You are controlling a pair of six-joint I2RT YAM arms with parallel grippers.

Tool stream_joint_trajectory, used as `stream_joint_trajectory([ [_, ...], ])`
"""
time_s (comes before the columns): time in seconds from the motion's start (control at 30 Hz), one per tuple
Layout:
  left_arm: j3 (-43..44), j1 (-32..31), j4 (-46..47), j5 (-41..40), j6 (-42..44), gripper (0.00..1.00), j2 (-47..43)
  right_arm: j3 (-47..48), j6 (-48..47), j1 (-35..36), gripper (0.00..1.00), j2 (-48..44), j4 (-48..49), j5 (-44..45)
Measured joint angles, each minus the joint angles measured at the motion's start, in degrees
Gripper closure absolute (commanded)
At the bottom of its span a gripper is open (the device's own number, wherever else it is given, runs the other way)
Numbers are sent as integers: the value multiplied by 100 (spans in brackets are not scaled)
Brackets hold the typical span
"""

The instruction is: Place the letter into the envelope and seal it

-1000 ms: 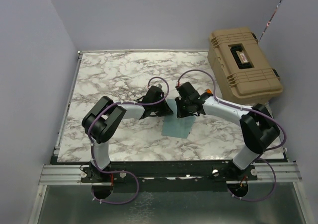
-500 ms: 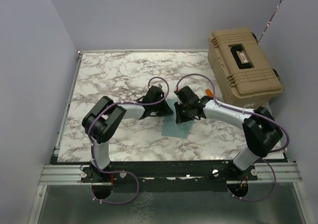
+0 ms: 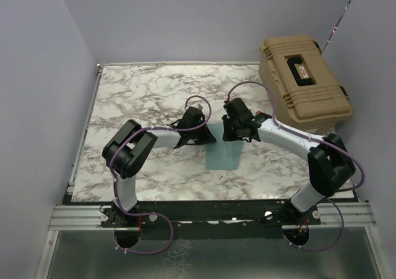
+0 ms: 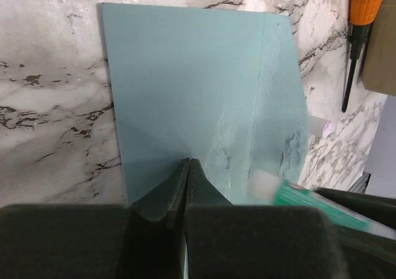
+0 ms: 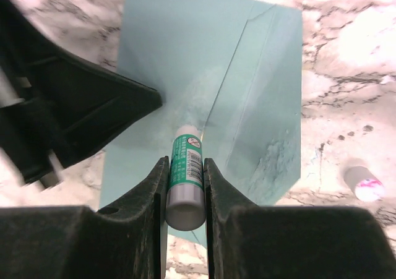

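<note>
The teal-blue envelope (image 3: pixel 223 154) lies flat on the marble table (image 3: pixel 142 93) between the two arms, its flap crease visible (image 4: pixel 260 87) and shiny smears beside it. My left gripper (image 4: pixel 189 163) is shut, its tips resting on the envelope's left part; it also shows in the top view (image 3: pixel 208 137). My right gripper (image 5: pixel 184 163) is shut on a green-and-white glue stick (image 5: pixel 185 161), whose white tip hovers over the envelope (image 5: pixel 260 93) near the crease. The glue stick also shows in the left wrist view (image 4: pixel 297 195). The cream letter is not visible.
A tan hard case (image 3: pixel 303 84) stands at the back right. An orange-handled screwdriver (image 4: pixel 364 13) lies by it. A small white cap (image 5: pixel 364 184) lies on the marble right of the envelope. My left gripper's dark body (image 5: pixel 74 118) fills the right wrist view's left side.
My right gripper with the glue stick has drawn back toward the far side of the envelope, uncovering more of it. The left gripper has stayed in place.
</note>
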Motion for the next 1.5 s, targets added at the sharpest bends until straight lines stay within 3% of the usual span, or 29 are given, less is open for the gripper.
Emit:
stream_joint_trajectory([
  [0.13,57,-13,-85,-4,157,100,-46,-17,31,-101,100,-761,-37,-13],
  [0.23,72,-9,-313,-7,323,94,-149,-197,127,-334,100,-1545,120,-15],
  [0.43,76,-4,-896,4,568,74,-507,-1056,693,-811,99,-2612,284,22],
  [0.67,0,4,-1335,-87,750,44,-1388,-2232,1827,-1204,99,-3215,310,15],
  [1.0,-505,55,-1705,-498,811,16,-1963,-3692,3167,-1467,95,-3923,1355,-155],
  [1.13,-573,57,-1744,-564,796,11,-2000,-4148,3475,-1611,88,-4041,1941,-184],
  [1.2,-579,57,-1744,-566,791,2,-2020,-4297,3589,-1655,83,-4057,2312,-203],
  [1.5,-592,57,-1744,-562,791,4,-2031,-5051,3836,-1742,72,-3480,3963,-361],
])
